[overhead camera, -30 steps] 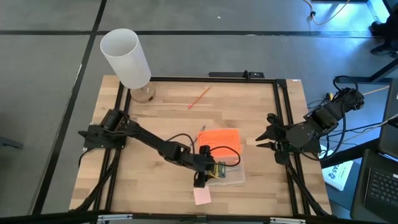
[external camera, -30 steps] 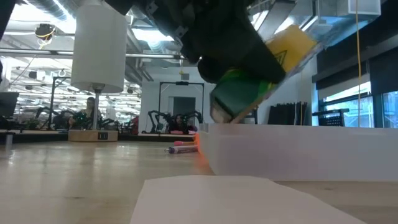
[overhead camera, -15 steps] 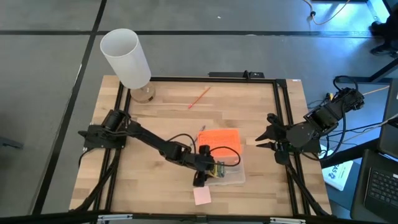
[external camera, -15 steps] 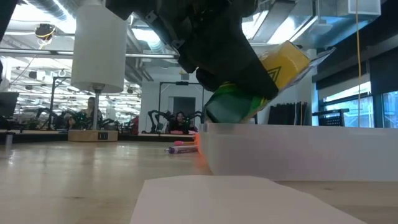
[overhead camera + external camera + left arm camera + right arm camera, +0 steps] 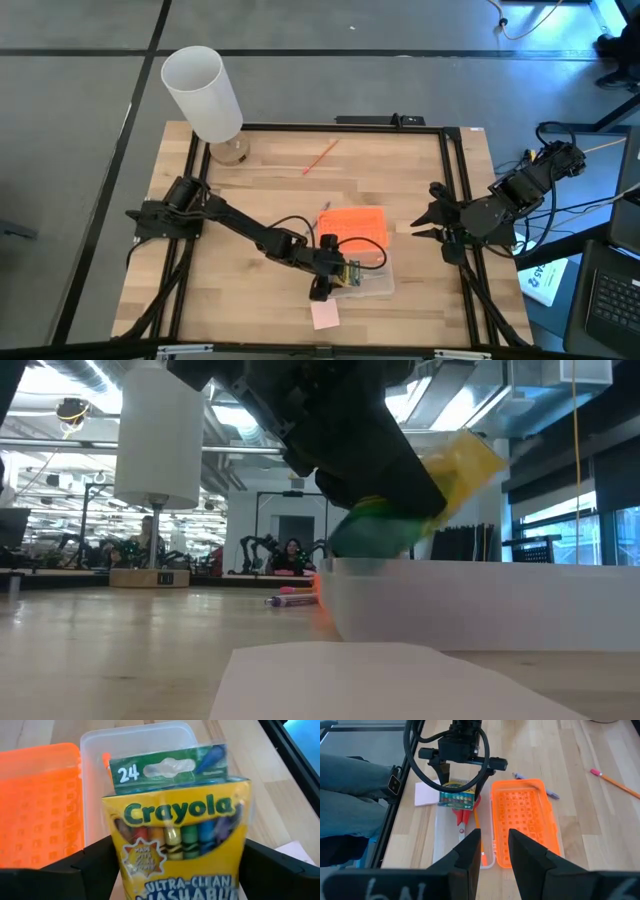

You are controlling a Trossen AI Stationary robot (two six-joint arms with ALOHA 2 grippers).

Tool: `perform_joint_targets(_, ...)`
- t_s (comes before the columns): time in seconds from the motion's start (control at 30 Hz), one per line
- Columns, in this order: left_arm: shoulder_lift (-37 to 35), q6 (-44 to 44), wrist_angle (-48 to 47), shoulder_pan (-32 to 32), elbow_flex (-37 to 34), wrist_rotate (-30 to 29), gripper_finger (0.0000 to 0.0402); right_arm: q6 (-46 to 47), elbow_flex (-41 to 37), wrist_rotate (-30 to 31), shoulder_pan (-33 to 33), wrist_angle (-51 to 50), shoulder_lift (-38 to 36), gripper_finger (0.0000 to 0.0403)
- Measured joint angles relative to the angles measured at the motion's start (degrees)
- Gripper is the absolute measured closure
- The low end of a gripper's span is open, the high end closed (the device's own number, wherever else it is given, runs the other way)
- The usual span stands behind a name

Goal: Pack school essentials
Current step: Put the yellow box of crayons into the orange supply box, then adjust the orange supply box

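Your left tool [image 5: 335, 275] sits low and centre in the high view, over the near end of the clear plastic box [image 5: 372, 283]. Its fingers [image 5: 85, 867] stand either side of the green-and-yellow crayon box [image 5: 180, 837]; whether they are pressing on it or have just let go, you cannot tell. In the low view the crayon box [image 5: 420, 500] is tilted, its green end dipping just inside the clear box's rim [image 5: 480, 570].

In the right wrist view, red-handled scissors [image 5: 462, 815] and a thin orange pencil [image 5: 478, 832] lie inside the clear box, beneath the crayon box. The orange lid [image 5: 355, 228] lies open flat, touching the box on its upper side in the high view. A blue-grey pen [image 5: 547, 793] peeks out past the lid's far corner.

The pink sticky-note pad [image 5: 324, 316] lies on the worktop [image 5: 260, 190] just below your left tool, at the frame's lower centre. Another thin pencil [image 5: 320, 157] rests well apart, in the upper middle. A tall white cylinder [image 5: 203, 95] stands at the upper left corner.

Your right tool [image 5: 424, 222] waits at the right edge of the worktop, its fingers [image 5: 470, 847] slightly apart and holding nothing.
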Motion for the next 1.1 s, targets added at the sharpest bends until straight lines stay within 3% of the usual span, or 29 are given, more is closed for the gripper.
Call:
perform_joint_targets(0.57,-0.48,-0.13,-0.06,0.32,-0.02,-0.35,0.0047,0.00,0.02,0.00,0.00,-0.03,0.01,0.0302)
perform_joint_targets(0.73,-1.84,0.21,-3.24,1.80,2.77,-0.04,0.0049,0.00,0.04,0.02,-0.01,-0.02,0.00,0.0302)
perform_joint_targets(0.87,-2.60,0.28,-13.68,3.20,7.98,0.02,0.0054,0.00,0.04,0.01,-0.02,0.03,-0.02,0.0302)
perform_joint_targets(1.1,-3.36,0.21,-39.98,3.68,17.48,-3.33,0.0055,0.00,0.04,0.02,-0.02,0.34,0.00,0.0302)
